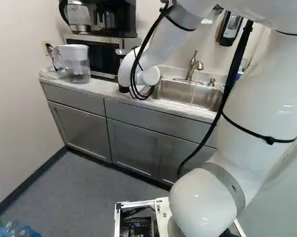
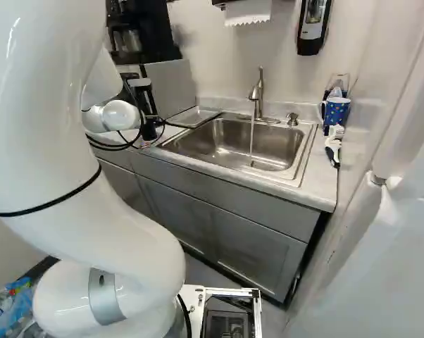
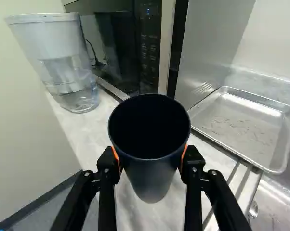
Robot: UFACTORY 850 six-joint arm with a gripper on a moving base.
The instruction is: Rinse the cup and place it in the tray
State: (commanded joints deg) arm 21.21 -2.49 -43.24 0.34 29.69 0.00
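Both fingers of the claw (image 2: 148,125) stand part way open, with the dark cup (image 3: 151,175) held tight between them. One orange pad (image 3: 116,156) touches each side of the cup. The cup is up near the long table (image 1: 100,89), and it leans, so we look right down into its black inside. I can't tell if its bottom touches the table.

Next to the cup, on the claw's right, is the shiny metal tray (image 3: 243,127). It is near the cup but apart from it, and it has little wet-looking marks on its flat part. The tray sits between the microwave (image 1: 103,55) and the big metal sink (image 2: 229,141). Water (image 2: 251,134) runs down from the tap (image 2: 259,95) into the sink.

On the other side of the cup, farther ahead, a clear jug with a white top (image 3: 65,62) stands on the table by the microwave. A coffee maker (image 1: 116,17) sits on top of the microwave. Past the sink, at the right of the right base view, there is a blue mug with dots (image 2: 337,113).
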